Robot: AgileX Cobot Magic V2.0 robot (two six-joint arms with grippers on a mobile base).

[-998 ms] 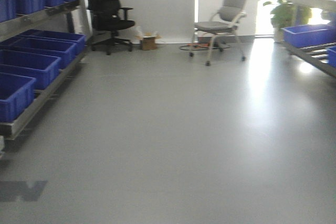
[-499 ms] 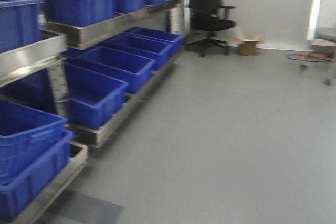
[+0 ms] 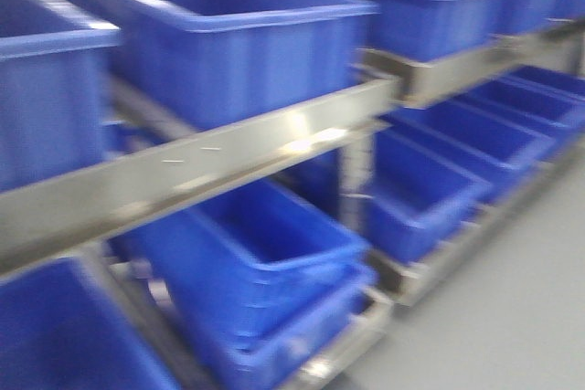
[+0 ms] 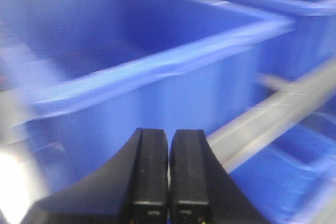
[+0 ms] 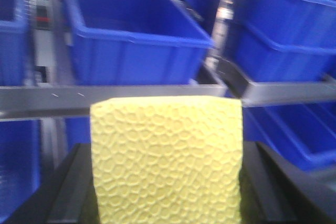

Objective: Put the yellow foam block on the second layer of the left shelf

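The yellow foam block [image 5: 165,161] has a pebbled face and fills the lower middle of the right wrist view. My right gripper [image 5: 167,195] is shut on it, with a black finger [image 5: 71,187] against each side. Beyond the block lies a steel shelf rail [image 5: 52,100] with a blue bin [image 5: 131,35] standing on it. My left gripper [image 4: 169,145] is shut, its two black pads pressed together with nothing between them, and it faces another blue bin [image 4: 131,51]. Neither gripper shows in the front view, which is blurred.
The left shelf fills the front view. A slanting steel rail [image 3: 228,157] carries large blue bins [image 3: 238,52], and more blue bins [image 3: 265,262] sit on the level below. Grey floor [image 3: 530,317] shows at the lower right. A steel rail [image 4: 273,114] crosses the left wrist view.
The front view has swung left, from open floor with chairs to the left shelf. The shelf now stands close and fills the frame, blurred by the motion.
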